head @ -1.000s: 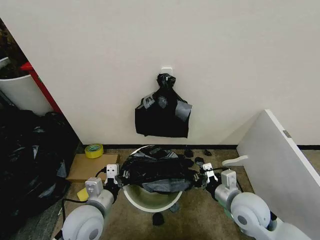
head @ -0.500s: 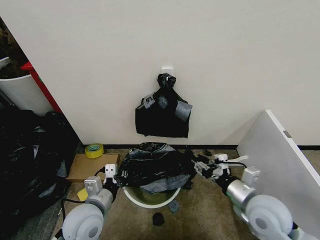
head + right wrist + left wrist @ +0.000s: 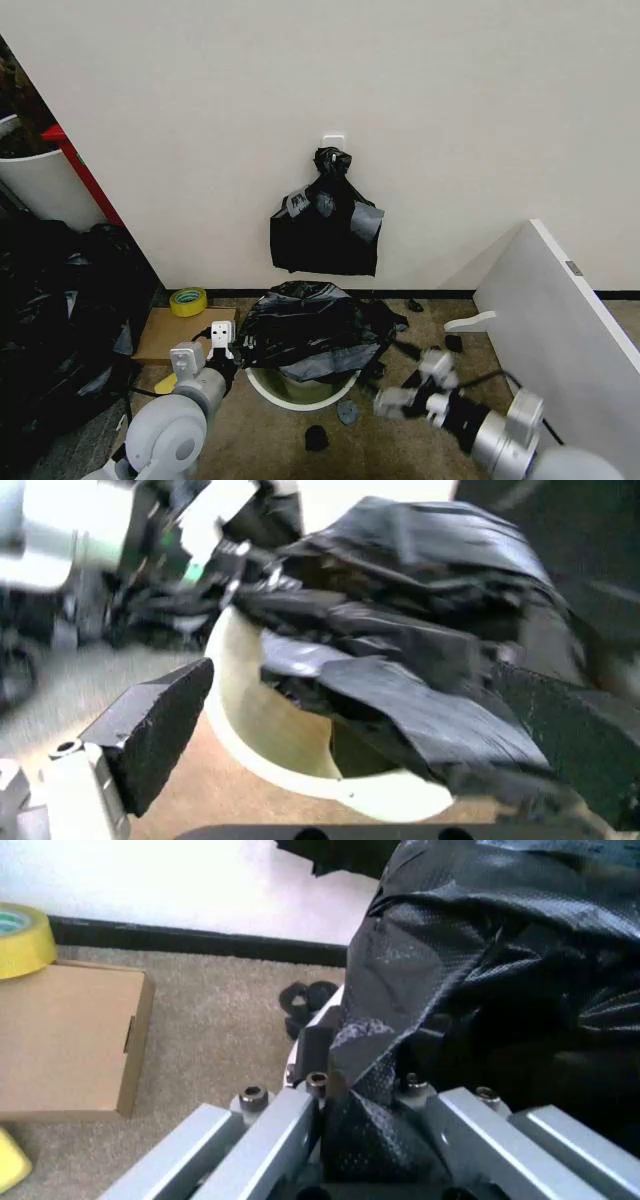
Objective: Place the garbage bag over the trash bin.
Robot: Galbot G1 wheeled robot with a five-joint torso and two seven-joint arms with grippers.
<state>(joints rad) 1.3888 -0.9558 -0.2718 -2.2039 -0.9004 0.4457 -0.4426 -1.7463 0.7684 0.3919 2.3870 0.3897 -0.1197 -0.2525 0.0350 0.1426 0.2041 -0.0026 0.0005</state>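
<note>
**Garbage bag draped over the bin, left pincer clamped on its edge**

Garbage bag (image 3: 312, 330) lies crumpled across the mouth of the trash bin (image 3: 300, 392) in the head view, covering the far part of the opening and leaving the near rim bare. Its long axis runs side to side, from the left pincer (image 3: 228, 352) toward the robot's right. The bin stands on the carpeted floor (image 3: 400, 455) close to the wall (image 3: 450, 120). A knotted bundle of black bags (image 3: 326, 228) with grey patches hangs on the wall above it. To the robot's left lie a flat cardboard box (image 3: 170, 333), a yellow tape roll (image 3: 187, 300) and a heap of black plastic (image 3: 55, 320). A white board (image 3: 560, 330) leans on the right. Small black scraps (image 3: 316, 437) lie on the floor before the bin. The right pincer (image 3: 412, 385) hangs beside the bin, off the bag, its fingers apart.

From the left wrist, the left pincer (image 3: 365, 1114) is closed on a fold of the bag (image 3: 480, 960), which rises between its fingers. The box (image 3: 60, 1039) and tape roll (image 3: 20, 941) lie beyond.

From the right wrist, the right pincer (image 3: 370, 727) stands wide open, its dark pads (image 3: 155, 727) either side of the bin's cream rim (image 3: 260, 742) and the bag (image 3: 400, 645), gripping nothing.

No readable writing shows anywhere.
</note>
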